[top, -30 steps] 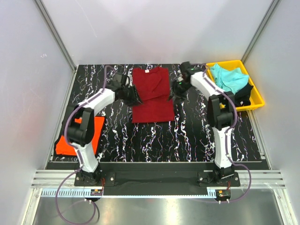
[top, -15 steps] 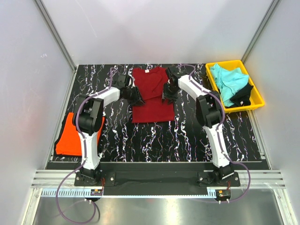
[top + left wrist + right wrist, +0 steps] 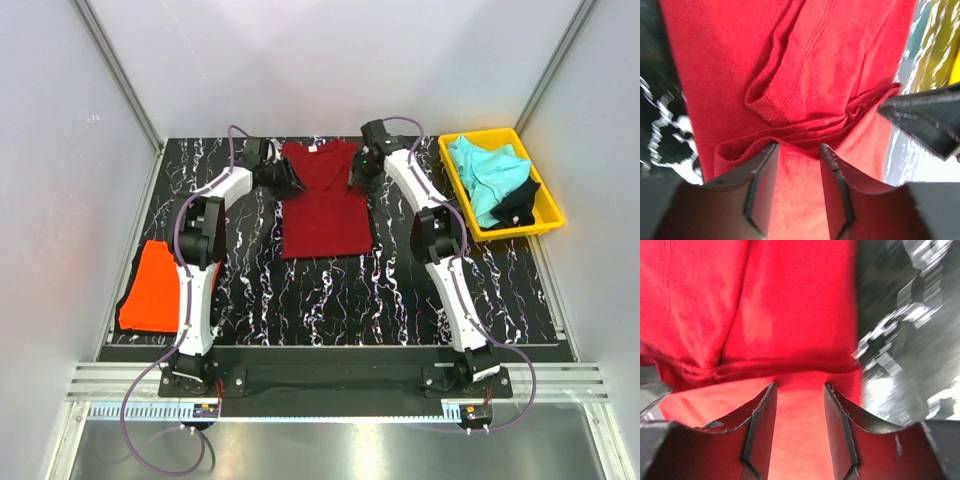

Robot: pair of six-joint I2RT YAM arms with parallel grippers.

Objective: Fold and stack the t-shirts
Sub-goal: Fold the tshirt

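Observation:
The dark red t-shirt [image 3: 322, 215] lies flat at the back middle of the table, with its sleeves folded in. My left gripper [image 3: 290, 180] is at the left corner of its folded-up hem and my right gripper [image 3: 357, 172] at the right corner. In the left wrist view [image 3: 796, 146] and the right wrist view [image 3: 800, 385] the jaws stand a little apart, with red cloth between them and a bunched ridge of cloth at the tips. The orange t-shirt [image 3: 155, 285] lies folded at the left edge. The turquoise t-shirt [image 3: 485, 165] and the black t-shirt [image 3: 520, 200] lie in the tray.
The yellow plastic tray [image 3: 548, 228] stands at the back right corner. Grey walls close in the table on the left, back and right. The black marbled tabletop [image 3: 330, 300] shows in front of the red shirt.
Both grippers have moved along the red shirt's sides toward the back, bringing the folded-up hem closer to the shoulders. The shirt's uncovered upper part now looks shorter.

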